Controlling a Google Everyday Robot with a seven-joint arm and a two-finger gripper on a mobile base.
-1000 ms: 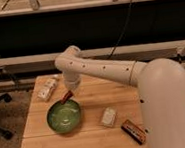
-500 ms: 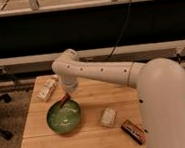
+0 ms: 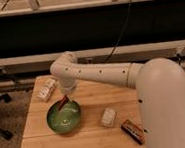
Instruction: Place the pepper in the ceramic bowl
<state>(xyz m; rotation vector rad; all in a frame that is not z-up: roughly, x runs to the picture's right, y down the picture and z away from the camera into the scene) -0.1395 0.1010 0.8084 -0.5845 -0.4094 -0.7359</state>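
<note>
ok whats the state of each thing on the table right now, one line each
gripper: above the far rim of the bowl, with the pepper at its tip
pepper: hanging tilted over the bowl's far edge
ceramic bowl: upright on the table
white packet: lying by the far left corner
pale packet: lying right of the bowl
dark bar: lying flat near the front right

One claw, one pepper, one ceramic bowl, three packets.
</note>
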